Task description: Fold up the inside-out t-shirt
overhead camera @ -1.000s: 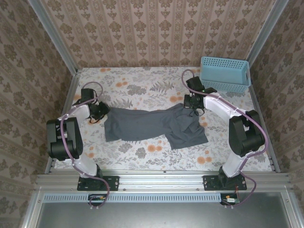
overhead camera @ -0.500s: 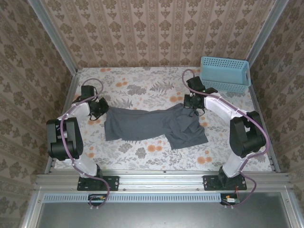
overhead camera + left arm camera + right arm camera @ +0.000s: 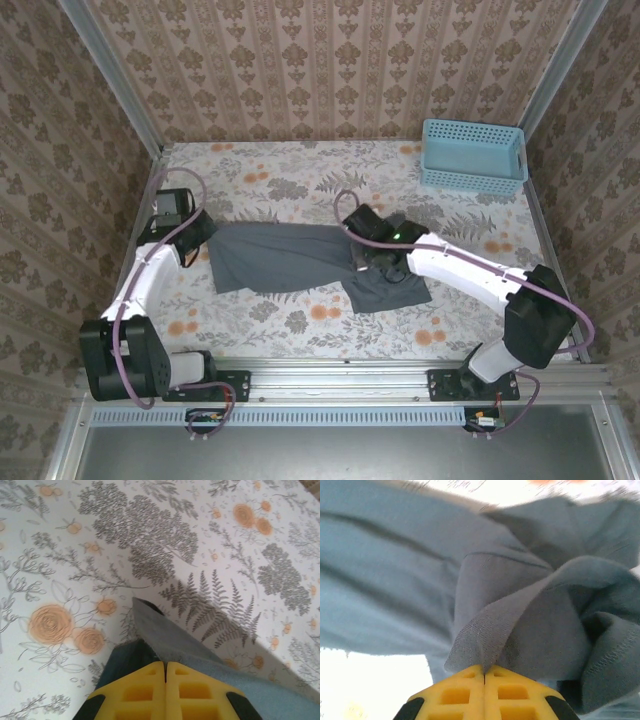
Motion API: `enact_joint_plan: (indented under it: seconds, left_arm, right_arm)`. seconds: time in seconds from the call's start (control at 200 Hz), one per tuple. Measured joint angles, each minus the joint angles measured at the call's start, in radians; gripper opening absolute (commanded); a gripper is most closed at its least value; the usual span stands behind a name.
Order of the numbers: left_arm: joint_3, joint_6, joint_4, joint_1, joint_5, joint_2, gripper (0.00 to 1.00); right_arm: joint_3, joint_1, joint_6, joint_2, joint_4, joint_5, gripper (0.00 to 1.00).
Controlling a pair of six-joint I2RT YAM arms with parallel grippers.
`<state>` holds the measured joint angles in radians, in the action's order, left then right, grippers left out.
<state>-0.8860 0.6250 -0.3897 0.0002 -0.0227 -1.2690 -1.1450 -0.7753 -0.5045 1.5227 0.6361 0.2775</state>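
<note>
**Item 1: inside-out t-shirt** (image 3: pixel 285 262). Plain dark slate-grey, thin soft fabric, no print. It lies on the tabletop (image 3: pixel 300 185) around the middle, stretched crosswise between the 2 arms. The left and middle part is spread fairly flat as a broad band. The right part is bunched and folded over itself, with a flap reaching toward the near edge. In the left wrist view a narrow pointed corner of the t-shirt (image 3: pixel 167 637) rises off the floral cloth. In the right wrist view the t-shirt (image 3: pixel 520 595) shows gathered folds and a stitched hem at the lower right.

**Item 2: left fingers** (image 3: pixel 206 242). They are at the t-shirt's left end, above the left part of the tabletop. In the wrist view the left fingers (image 3: pixel 161 674) are yellow, pressed together along 1 seam, and clamped on the grey corner of the t-shirt.

**Item 3: right fingers** (image 3: pixel 378 262). They are over the bunched right part of the t-shirt, a little right of the tabletop's middle. In the wrist view the right fingers (image 3: pixel 480 676) are yellow, closed pad to pad, and pinch a raised ridge of the fabric.

**Item 4: basket** (image 3: pixel 474 178). Light blue perforated plastic, rectangular, upright. It stands at the far right corner of the tabletop, well apart from the t-shirt.

**Item 5: tabletop covering.** Pale cloth printed with orange flowers and grey leaves.
</note>
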Motion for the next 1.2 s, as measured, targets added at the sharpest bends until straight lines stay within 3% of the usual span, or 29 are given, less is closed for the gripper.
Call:
enact_joint_plan:
  seconds: [0.09, 0.265, 0.36, 0.655, 0.905, 1.2]
  left_arm:
    - [0.024, 0.001, -0.001, -0.001, 0.011, -0.002, 0.00]
    - [0.028, 0.000, -0.007, -0.001, 0.012, -0.012, 0.00]
    - [0.028, 0.000, -0.008, -0.001, 0.012, -0.013, 0.00]
    - [0.031, 0.000, -0.007, -0.001, 0.008, -0.013, 0.00]
    - [0.036, 0.000, -0.007, -0.001, 0.004, -0.013, 0.00]
    - [0.036, 0.000, -0.007, -0.001, 0.004, -0.013, 0.00]
  right_arm:
    - [0.015, -0.065, -0.036, 0.011, 0.000, -0.012, 0.01]
    - [0.014, -0.126, -0.070, 0.050, 0.000, -0.043, 0.30]
    - [0.014, -0.119, -0.056, 0.013, 0.011, -0.031, 0.36]
    - [0.014, 0.030, -0.057, -0.097, 0.056, -0.006, 0.37]
    - [0.018, 0.031, -0.112, -0.024, 0.053, -0.019, 0.37]
    - [0.023, 0.031, -0.159, 0.060, 0.053, -0.022, 0.26]
